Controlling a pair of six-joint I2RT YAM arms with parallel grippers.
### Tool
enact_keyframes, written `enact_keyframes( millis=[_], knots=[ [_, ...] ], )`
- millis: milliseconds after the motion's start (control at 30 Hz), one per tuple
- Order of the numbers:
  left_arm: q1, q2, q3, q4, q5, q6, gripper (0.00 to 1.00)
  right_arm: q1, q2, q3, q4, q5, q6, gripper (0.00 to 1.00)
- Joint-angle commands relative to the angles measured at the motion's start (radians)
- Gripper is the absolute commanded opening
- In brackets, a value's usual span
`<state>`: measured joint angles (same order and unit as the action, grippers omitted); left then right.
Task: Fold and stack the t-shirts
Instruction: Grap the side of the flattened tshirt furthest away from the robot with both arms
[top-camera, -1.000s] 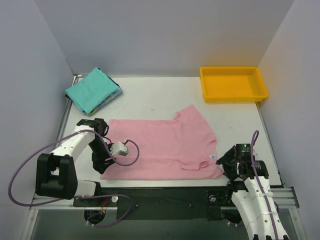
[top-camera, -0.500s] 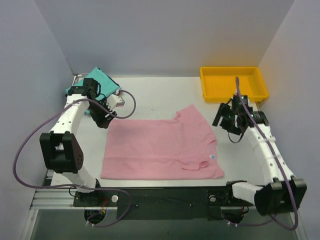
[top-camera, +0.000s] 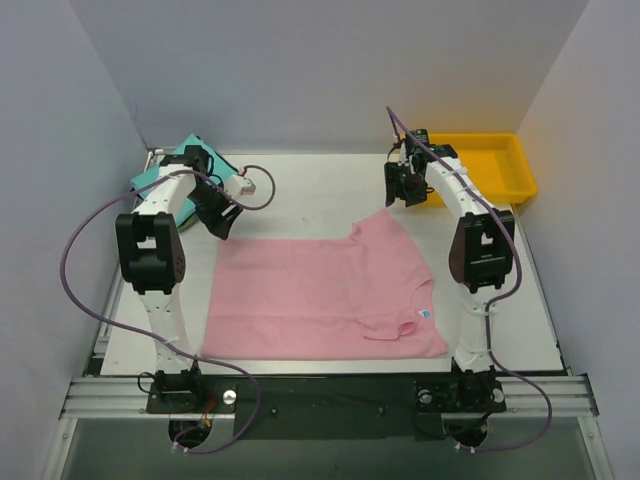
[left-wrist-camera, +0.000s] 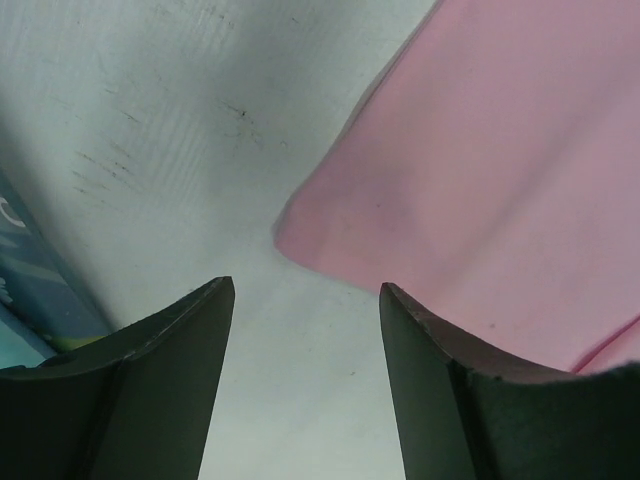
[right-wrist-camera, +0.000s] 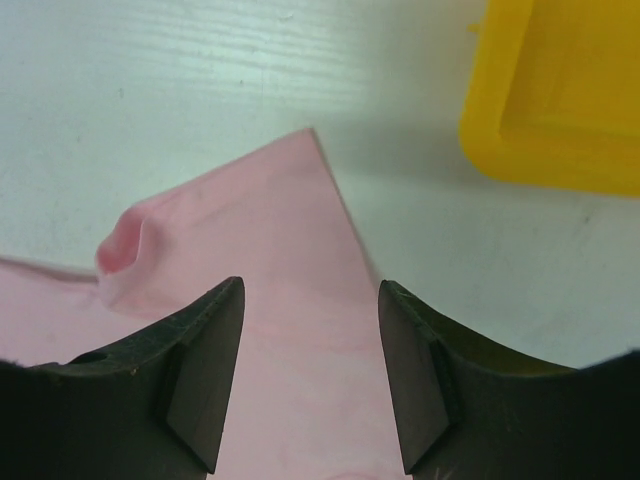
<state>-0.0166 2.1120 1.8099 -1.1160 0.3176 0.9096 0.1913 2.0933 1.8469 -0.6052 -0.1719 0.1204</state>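
A light pink t-shirt (top-camera: 320, 295) lies spread flat mid-table. A folded teal-green t-shirt (top-camera: 172, 160) sits at the back left, partly behind the left arm, and a blue edge (left-wrist-camera: 30, 285) shows beside it. My left gripper (top-camera: 226, 228) is open and empty, over bare table just beside the pink shirt's far left corner (left-wrist-camera: 480, 180). In the left wrist view the left gripper (left-wrist-camera: 305, 300) frames bare table. My right gripper (top-camera: 405, 200) is open and empty above the pink shirt's far sleeve tip (right-wrist-camera: 270, 250). In the right wrist view the right gripper (right-wrist-camera: 310, 300) frames pink cloth.
A yellow plastic tray (top-camera: 500, 190) stands at the back right, just right of the right gripper, and its corner shows in the right wrist view (right-wrist-camera: 560, 100). Grey walls close in the table on three sides. White tabletop (top-camera: 300, 185) lies between the two grippers.
Both arms have swung from the near edge to the far side. The left gripper went to the pink shirt's far left corner. The right gripper went to its far sleeve. The shirt has not moved.
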Motion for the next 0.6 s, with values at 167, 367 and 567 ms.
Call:
enact_keyframes(
  millis=[167,367,567],
  knots=[
    [0.009,0.088,0.075,-0.021,-0.005,0.011,0.71,0.017,0.284,0.267,-0.195,0.067,-0.093,0.50],
    [0.009,0.126,0.112,-0.045,0.006,0.020,0.73,0.031,0.321,0.213,-0.225,0.029,-0.096,0.45],
    [0.007,0.195,0.181,-0.080,-0.002,0.021,0.73,0.031,0.291,0.193,-0.226,0.002,-0.100,0.00]
  ],
)
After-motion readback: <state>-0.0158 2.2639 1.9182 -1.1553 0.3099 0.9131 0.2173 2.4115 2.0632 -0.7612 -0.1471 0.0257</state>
